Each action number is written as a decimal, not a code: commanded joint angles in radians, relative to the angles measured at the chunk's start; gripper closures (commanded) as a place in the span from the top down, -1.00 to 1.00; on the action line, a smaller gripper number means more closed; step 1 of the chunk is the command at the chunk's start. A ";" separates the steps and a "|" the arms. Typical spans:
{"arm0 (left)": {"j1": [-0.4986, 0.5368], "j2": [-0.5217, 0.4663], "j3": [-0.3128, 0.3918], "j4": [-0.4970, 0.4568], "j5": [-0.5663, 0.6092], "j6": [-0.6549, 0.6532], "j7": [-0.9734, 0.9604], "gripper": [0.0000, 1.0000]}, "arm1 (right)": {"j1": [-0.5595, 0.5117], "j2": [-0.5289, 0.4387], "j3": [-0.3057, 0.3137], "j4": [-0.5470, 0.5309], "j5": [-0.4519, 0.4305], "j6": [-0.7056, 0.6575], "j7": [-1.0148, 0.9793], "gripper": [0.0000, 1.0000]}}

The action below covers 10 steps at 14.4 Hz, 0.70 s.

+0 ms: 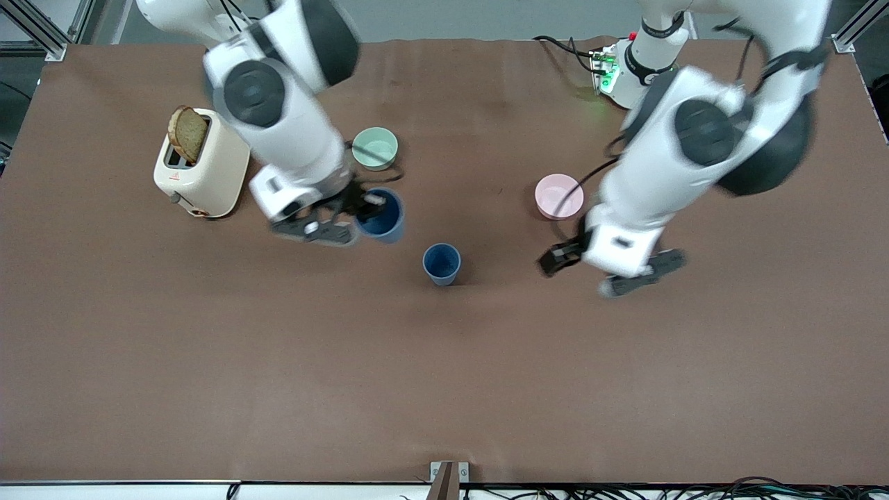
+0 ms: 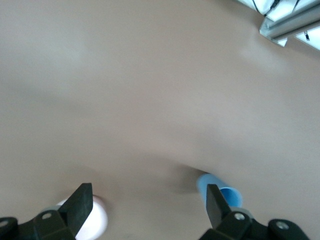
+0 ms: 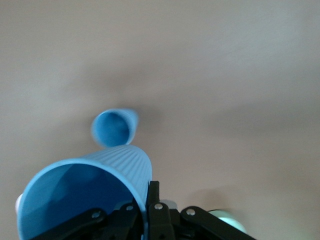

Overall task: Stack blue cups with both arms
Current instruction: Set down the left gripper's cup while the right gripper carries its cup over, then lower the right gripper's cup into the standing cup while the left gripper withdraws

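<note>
Broadly, the table (image 1: 208, 361) is lying brown under both arms. Reaching in from its base, the right arm (image 1: 278, 118) is hanging over the stretch between the toaster (image 1: 201, 167) and the green bowl (image 1: 375, 148). Coming from the other end, the left arm (image 1: 694, 153) is hanging over bare table just beside the pink bowl (image 1: 559, 196).

Standing toward the right arm's end, the toaster is carrying a slice of bread (image 1: 189, 133) upright in its slot.

Lower on the arms, the right gripper (image 1: 347, 208) is pinching the rim of the held cup (image 1: 380, 215), one finger inside and one outside; this blue cup is hanging in the air, tilted, over the table just nearer the camera than the green bowl. Meanwhile the left gripper (image 1: 555, 258) is waiting with fingers (image 2: 80, 202) spread wide and nothing between them.

Standing upright on the table between the two grippers, apart from both, is the free cup (image 1: 442, 263), nearer the camera than either bowl.
</note>
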 commanded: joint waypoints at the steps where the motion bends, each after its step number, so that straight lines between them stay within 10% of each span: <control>1: 0.098 -0.109 -0.001 -0.037 0.009 -0.066 0.195 1.00 | 0.057 0.058 -0.013 -0.020 0.000 0.098 0.053 -0.99; 10: 0.234 -0.307 0.086 -0.074 0.001 -0.245 0.653 1.00 | 0.090 0.150 -0.018 -0.093 -0.055 0.277 0.053 -0.97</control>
